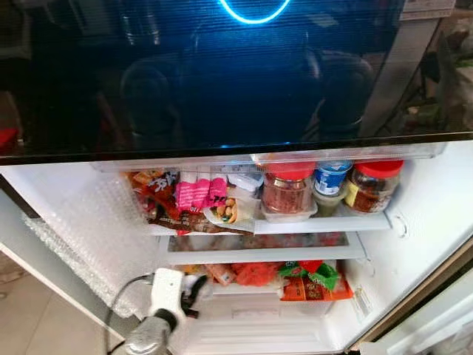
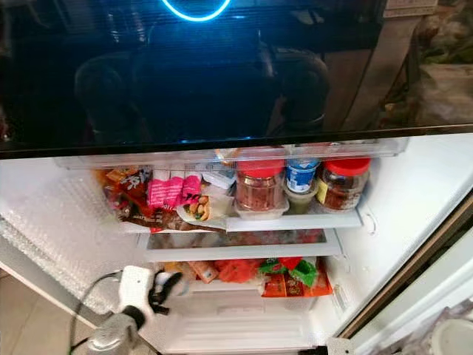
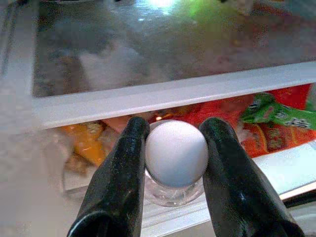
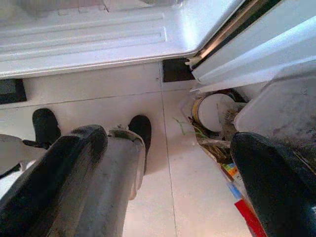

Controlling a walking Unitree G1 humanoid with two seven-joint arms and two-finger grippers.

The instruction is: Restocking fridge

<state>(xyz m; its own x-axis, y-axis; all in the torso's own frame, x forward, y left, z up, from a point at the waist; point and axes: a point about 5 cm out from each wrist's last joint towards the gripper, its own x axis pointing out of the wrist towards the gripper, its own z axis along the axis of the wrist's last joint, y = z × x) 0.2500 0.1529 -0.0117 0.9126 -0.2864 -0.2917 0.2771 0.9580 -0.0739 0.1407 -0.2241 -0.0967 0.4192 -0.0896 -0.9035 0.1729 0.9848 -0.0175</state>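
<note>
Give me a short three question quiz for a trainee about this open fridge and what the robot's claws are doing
1. True or false: the left claw is shut on a small clear jar with a white round lid.
2. What colour are the lids of the two big clear jars, one at the middle of the upper white fridge shelf and one at its right end?
3. Which hangs over the pale tiled floor: A) left claw, B) right claw?

Key: 1 true. 2 red. 3 B; its fingers are spread with nothing between them.
</note>
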